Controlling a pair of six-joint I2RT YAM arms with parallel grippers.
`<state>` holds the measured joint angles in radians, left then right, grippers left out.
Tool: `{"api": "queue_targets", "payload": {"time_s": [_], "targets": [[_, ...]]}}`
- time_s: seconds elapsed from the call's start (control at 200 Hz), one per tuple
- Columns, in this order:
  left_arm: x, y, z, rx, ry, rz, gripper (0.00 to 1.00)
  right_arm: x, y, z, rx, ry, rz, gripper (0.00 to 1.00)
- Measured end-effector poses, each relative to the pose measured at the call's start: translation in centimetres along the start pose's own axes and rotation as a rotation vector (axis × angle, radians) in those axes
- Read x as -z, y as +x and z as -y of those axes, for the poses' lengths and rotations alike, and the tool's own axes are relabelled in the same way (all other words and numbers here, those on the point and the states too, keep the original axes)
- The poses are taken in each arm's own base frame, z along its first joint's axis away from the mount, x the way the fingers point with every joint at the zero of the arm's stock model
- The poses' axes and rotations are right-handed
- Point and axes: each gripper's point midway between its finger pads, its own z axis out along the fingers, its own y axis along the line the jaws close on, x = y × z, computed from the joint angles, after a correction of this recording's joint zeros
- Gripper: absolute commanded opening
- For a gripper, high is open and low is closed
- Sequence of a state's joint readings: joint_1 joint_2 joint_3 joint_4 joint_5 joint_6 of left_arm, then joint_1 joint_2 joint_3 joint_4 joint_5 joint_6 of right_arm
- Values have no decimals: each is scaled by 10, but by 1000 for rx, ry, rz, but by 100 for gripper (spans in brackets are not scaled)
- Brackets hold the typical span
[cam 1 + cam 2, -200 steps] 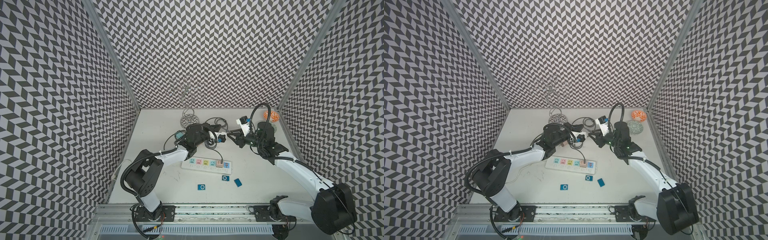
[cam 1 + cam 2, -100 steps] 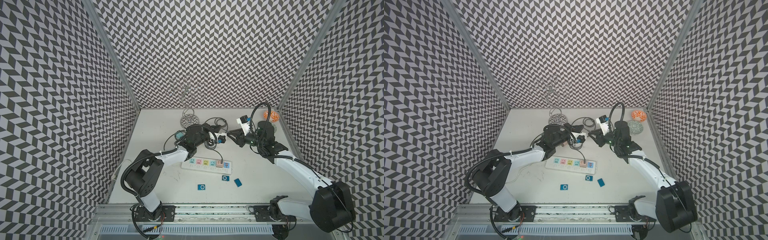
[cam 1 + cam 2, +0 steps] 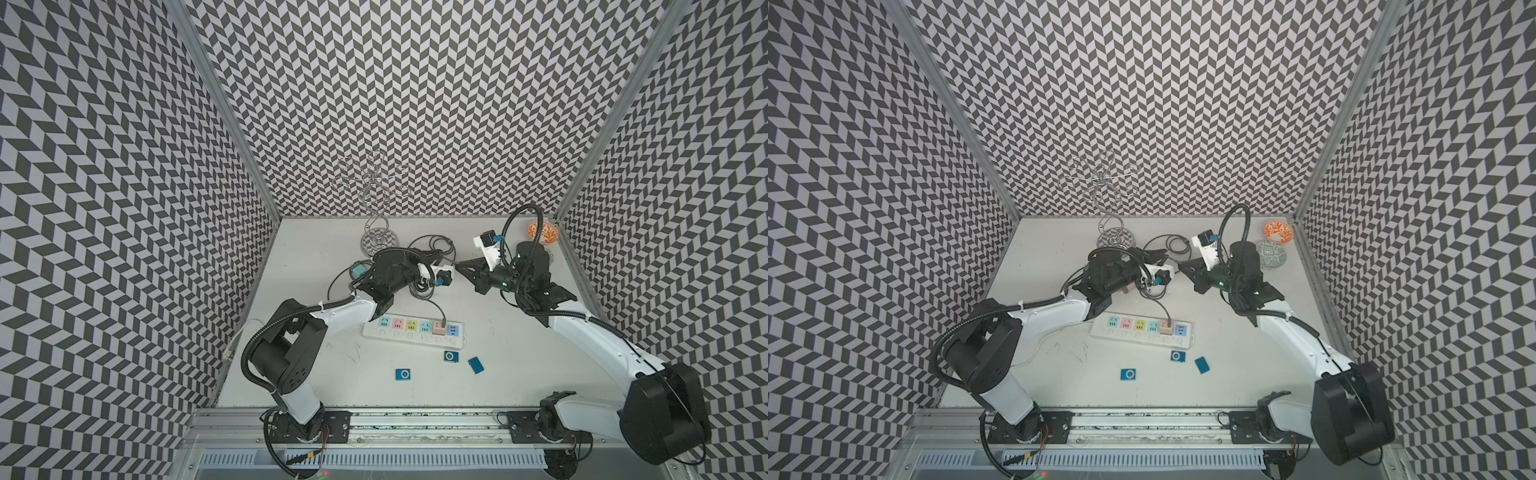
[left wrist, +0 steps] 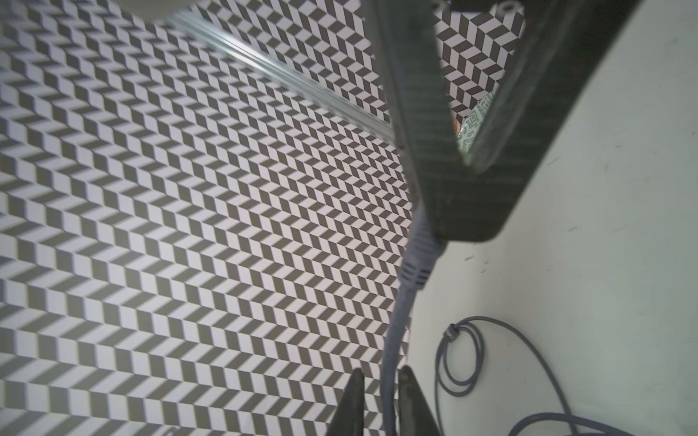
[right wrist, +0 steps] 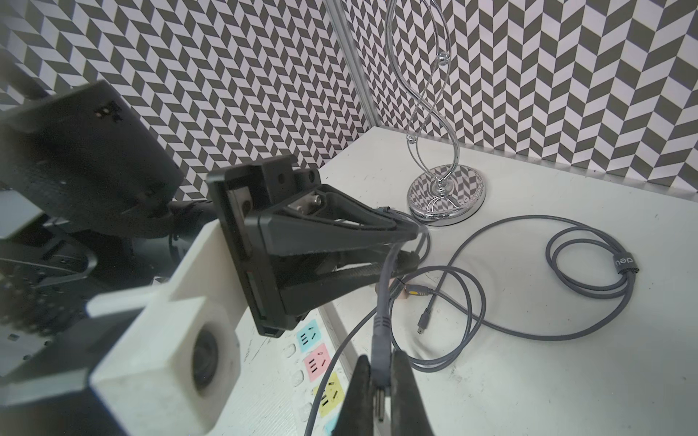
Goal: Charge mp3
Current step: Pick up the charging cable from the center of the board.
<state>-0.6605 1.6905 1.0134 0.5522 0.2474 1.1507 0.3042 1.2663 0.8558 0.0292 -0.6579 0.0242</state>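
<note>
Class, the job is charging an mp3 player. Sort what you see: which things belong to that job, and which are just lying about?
Belong: blue mp3 players, grey cable held in right gripper, left gripper around it, power strip.
Lying about: chrome stand, orange bowl, green bowl.

The cable plug (image 4: 417, 260) has its tip showing, and the green bowl (image 4: 472, 128) is mostly in view.
</note>
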Motion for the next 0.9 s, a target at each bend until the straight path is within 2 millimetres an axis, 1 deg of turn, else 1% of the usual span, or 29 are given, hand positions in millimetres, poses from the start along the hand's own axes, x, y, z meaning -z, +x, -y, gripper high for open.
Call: {"api": "queue_targets", "payload": {"time_s": [0.04, 0.085, 0.155, 0.285, 0.335, 0.396, 0.551, 0.611, 0.686, 0.801, 0.901], "targets": [[-1, 0, -2, 24, 15, -2, 44, 0, 1, 1, 11, 5, -5, 0], [-2, -1, -6, 53, 21, 4, 46, 0, 2, 2, 28, 12, -7, 0], [-1, -1, -8, 89, 35, 9, 47, 1, 1, 5, 62, 24, -5, 0], [4, 3, 1, 171, 100, 9, 47, 1, 0, 10, 131, 51, 0, 0], [6, 4, 3, 214, 130, 15, 47, 1, -2, 11, 163, 58, 6, 0], [9, 6, 2, 280, 159, 28, 48, 1, -5, 11, 205, 60, 14, 0], [29, 11, -17, 461, 179, 66, 48, 2, -15, 10, 348, 62, 52, 0], [34, 13, -26, 513, 181, 74, 48, 1, -19, 9, 406, 60, 65, 0], [34, 9, -38, 583, 201, 104, 48, -2, -20, 10, 472, 55, 72, 0], [36, 0, -63, 686, 228, 178, 49, -6, -17, 11, 575, 48, 69, 0], [41, -7, -73, 747, 256, 222, 50, -7, -16, 9, 672, 35, 74, 0]]}}
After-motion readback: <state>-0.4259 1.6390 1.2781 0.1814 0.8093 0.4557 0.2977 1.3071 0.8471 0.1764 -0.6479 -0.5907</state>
